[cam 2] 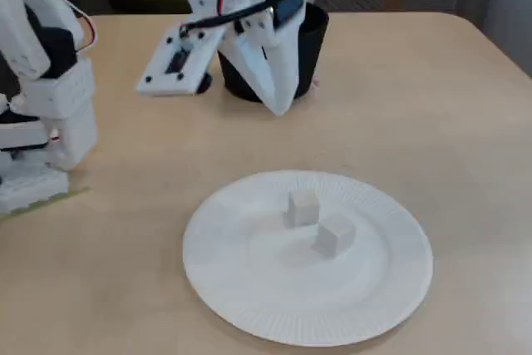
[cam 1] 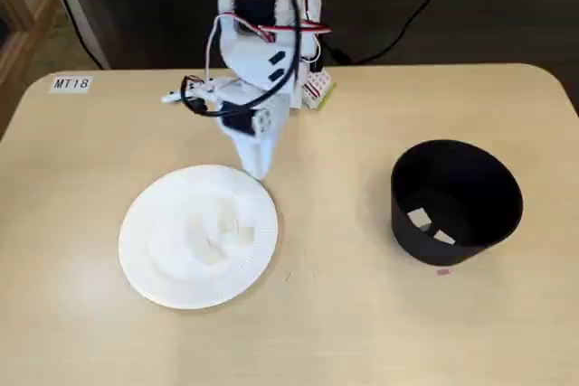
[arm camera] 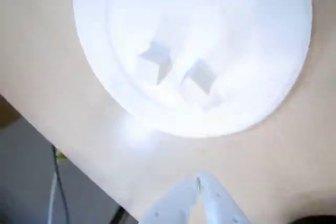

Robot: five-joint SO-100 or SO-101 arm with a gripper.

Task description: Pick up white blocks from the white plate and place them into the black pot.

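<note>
Overhead, gripper [cam 2: 281, 108] empty, jaws closed; white blocks [cam 2: 320, 222] on white plate [cam 2: 249, 288] below.

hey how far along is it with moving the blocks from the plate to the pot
Done: two white blocks already lie inside the black pot. In hand: nothing; the gripper is shut and empty, hanging above the table between pot and plate. Left: two blocks sit side by side near the middle of the white plate, waiting to be picked up and moved.
</note>
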